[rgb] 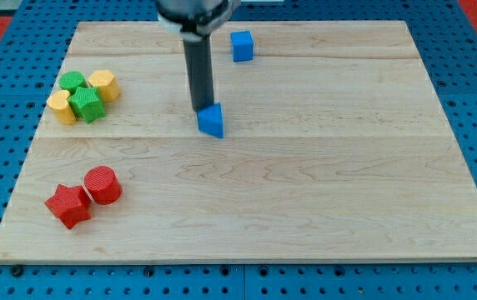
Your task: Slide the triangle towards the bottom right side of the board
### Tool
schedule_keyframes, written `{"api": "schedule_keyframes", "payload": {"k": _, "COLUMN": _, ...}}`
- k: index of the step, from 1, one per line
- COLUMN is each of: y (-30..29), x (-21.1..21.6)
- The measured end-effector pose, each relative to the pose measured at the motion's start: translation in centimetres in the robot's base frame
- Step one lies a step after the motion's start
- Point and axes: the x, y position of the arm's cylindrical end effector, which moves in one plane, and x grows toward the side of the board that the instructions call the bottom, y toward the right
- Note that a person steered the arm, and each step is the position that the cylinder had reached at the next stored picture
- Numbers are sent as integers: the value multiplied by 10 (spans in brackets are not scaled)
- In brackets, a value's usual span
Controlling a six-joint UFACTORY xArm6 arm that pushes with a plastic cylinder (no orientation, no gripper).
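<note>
Blue triangle (212, 121) sits near the middle of the wooden surface (322, 183), slightly toward the view's top. My tip (202, 111) touches its upper-left edge; it is a bare rod with no fingers to open or close. 1 blue cube (242, 46) lies above, well apart. At the view's left cluster 2 yellow blocks (103, 84), 2 green blocks (87, 104), 1 red star (68, 205) and 1 red cylinder (102, 184).

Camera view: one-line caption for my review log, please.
My tip touches the upper-left edge of the blue triangle mid-board, blue cube behind, other blocks clustered at the view's left.
</note>
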Motion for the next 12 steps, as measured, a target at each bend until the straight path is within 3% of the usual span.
{"api": "schedule_keyframes", "payload": {"k": 2, "y": 14, "x": -18}}
{"api": "schedule_keyframes", "payload": {"k": 3, "y": -6, "x": 38}}
{"api": "schedule_keyframes", "payload": {"k": 4, "y": -28, "x": 45}}
{"api": "schedule_keyframes", "payload": {"k": 5, "y": 12, "x": 28}}
{"api": "schedule_keyframes", "payload": {"k": 12, "y": -12, "x": 28}}
